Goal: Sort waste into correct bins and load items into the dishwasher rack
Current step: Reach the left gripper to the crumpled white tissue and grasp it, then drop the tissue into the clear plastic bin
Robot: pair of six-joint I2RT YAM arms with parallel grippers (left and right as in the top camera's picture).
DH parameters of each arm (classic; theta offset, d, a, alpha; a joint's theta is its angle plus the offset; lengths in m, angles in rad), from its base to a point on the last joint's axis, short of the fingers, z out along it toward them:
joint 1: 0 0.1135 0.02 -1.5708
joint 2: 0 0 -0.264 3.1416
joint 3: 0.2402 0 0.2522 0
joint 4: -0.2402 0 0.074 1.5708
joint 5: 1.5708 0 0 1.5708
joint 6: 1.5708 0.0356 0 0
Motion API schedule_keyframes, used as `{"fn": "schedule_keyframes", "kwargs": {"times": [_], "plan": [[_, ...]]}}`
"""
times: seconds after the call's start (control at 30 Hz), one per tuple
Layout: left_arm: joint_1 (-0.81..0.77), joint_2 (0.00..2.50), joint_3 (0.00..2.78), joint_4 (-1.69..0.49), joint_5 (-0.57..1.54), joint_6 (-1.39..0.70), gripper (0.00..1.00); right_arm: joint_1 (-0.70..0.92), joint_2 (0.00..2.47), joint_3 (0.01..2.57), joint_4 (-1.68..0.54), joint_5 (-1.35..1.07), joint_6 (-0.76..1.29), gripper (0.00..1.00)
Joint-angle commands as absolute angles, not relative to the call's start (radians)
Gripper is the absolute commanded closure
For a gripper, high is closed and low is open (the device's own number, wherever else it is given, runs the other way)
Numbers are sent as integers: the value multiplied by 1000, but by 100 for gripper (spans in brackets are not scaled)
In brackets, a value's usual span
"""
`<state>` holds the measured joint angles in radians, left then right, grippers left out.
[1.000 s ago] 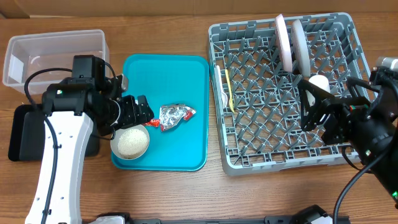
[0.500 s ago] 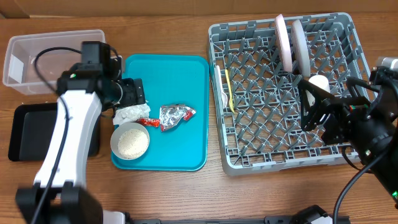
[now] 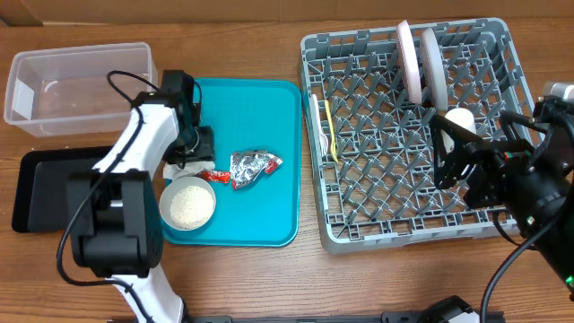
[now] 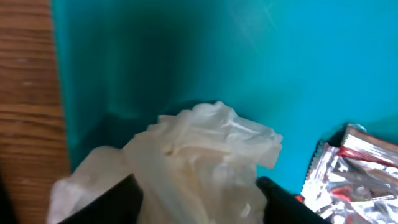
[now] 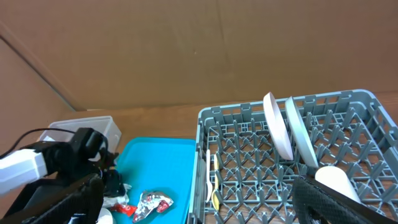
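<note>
The crumpled white napkin (image 3: 178, 167) lies at the left edge of the teal tray, and in the left wrist view (image 4: 199, 149) it fills the gap between my fingers. My left gripper (image 3: 192, 151) (image 4: 199, 199) is closing around it. The red wrapper (image 3: 216, 176) and the silver foil (image 3: 252, 166) (image 4: 345, 180) lie just to its right. A pale bowl of white rice grains (image 3: 187, 205) stands on the tray's front left. My right gripper (image 3: 466, 160) (image 5: 196, 186) is open and empty above the grey rack (image 3: 359, 220), next to the white cup (image 3: 460, 118) (image 5: 336, 180).
The clear tub (image 3: 76, 85) stands at the back left, with the black tray (image 3: 40, 188) in front of it. The teal tray (image 3: 260, 108) lies between them and the rack. In the rack stand two plates (image 3: 411, 58) (image 3: 432, 58), and a yellow spoon (image 3: 332, 130) lies by a white fork (image 3: 315, 121).
My left arm has swung round and its wrist moved back along the teal tray's left edge, with the gripper now over the napkin. The right arm has not moved.
</note>
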<state>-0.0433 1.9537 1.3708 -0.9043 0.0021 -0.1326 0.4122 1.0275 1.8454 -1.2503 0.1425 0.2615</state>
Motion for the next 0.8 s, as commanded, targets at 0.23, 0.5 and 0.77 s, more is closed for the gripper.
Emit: {"fn": "schedule_keyframes", "kwargs": {"times": [0.23,0.5,0.77], "plan": [[-53,1959,1589,-1056,-18,-138,96,408,1024,1853,-1248,154,263,0],[-14,1959,1962,-1287,-164,-206,96,408,1024,1853,-1248,154,263,0],[191,1984,2032,-1116,-76,-199,96,408,1024,1853,-1248,154,263,0]]}}
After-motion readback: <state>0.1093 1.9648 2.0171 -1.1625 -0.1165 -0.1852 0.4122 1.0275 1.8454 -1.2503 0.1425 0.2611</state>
